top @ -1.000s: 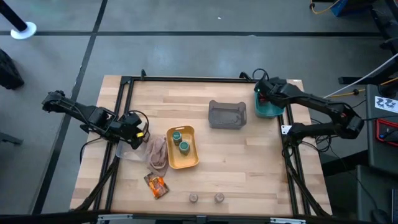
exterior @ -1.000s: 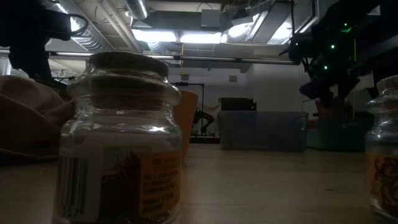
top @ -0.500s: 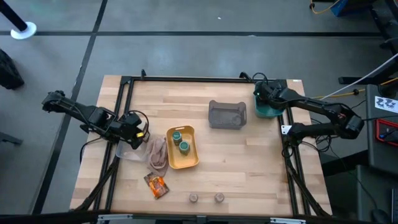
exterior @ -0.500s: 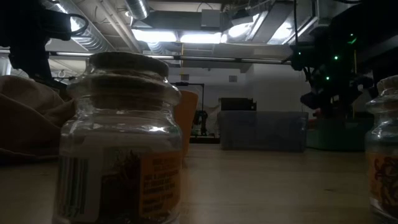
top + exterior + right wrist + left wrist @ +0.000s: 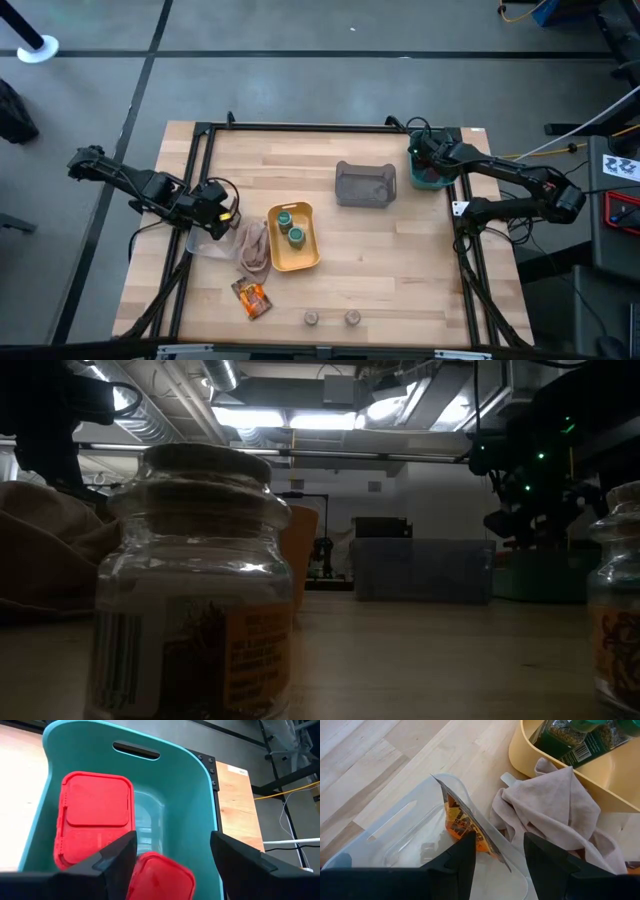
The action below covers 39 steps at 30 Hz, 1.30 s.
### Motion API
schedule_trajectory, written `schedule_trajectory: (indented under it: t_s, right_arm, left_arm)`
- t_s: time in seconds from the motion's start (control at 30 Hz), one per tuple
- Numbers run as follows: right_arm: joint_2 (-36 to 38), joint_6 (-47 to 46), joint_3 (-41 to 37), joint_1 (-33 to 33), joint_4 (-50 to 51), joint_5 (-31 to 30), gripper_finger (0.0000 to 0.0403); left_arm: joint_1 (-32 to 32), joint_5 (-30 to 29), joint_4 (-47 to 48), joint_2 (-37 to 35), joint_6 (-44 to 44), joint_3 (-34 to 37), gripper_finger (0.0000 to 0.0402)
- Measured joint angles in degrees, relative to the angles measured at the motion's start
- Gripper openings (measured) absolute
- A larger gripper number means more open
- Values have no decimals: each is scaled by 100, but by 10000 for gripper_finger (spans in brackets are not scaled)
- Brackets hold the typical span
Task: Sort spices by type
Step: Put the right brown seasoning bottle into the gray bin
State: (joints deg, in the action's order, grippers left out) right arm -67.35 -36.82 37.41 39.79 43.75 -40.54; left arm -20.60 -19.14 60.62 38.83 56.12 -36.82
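My right gripper (image 5: 424, 166) (image 5: 172, 870) hangs open inside the teal tray (image 5: 436, 178). One red block (image 5: 95, 820) lies flat in that tray. A second red block (image 5: 161, 879) lies lower, between my fingers. My left gripper (image 5: 214, 207) (image 5: 497, 865) stands open over the clear tray (image 5: 395, 835). In it an orange sachet (image 5: 462, 822) stands on edge, its near corner between the fingers. Two green-lidded jars (image 5: 290, 227) sit in the yellow tray (image 5: 300, 260). Another sachet (image 5: 252, 297) and two tiny round jars (image 5: 311, 318) (image 5: 352, 317) rest on the table near its front edge. My right gripper's fingers stand on either side of the second red block's end (image 5: 145, 865), slanting down from above. One finger (image 5: 117, 862) overlaps the block's edge, and I cannot tell whether it touches. My left gripper's finger (image 5: 462, 855) lies next to the sachet's near corner (image 5: 487, 845). I cannot tell whether they touch.
A beige cloth (image 5: 252, 246) lies crumpled between the clear tray and the yellow tray. A grey tray (image 5: 365, 184) stands left of the teal one. Bare wood stretches across the table's right half (image 5: 400, 270). A black frame runs along the table's left, far and right edges.
My right gripper has sunk into the teal tray. In the low view, the red block that showed below the gripper has dropped out of sight behind the tray's rim.
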Motion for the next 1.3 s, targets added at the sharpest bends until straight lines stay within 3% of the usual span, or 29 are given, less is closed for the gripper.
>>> schedule_trajectory:
  t_s: [0.3, 0.7, 0.9, 1.3]
  right_arm:
    - [-2, 279, 162, 0, 277, 119, 253]
    - [-4, 616, 1750, -103, 1694, 1557, 253]
    - [-2, 768, 2055, -931, 1630, 2085, 253]
    - [-2, 76, 2081, -3432, 976, 2154, 253]
  left_arm:
    - [0, 0, 0, 0, 2, 0, 150]
    - [0, 0, 0, 0, 0, 0, 150]
    - [0, 1, -2, 0, -137, 0, 150]
    - [0, 2, -1, 0, -73, 0, 150]
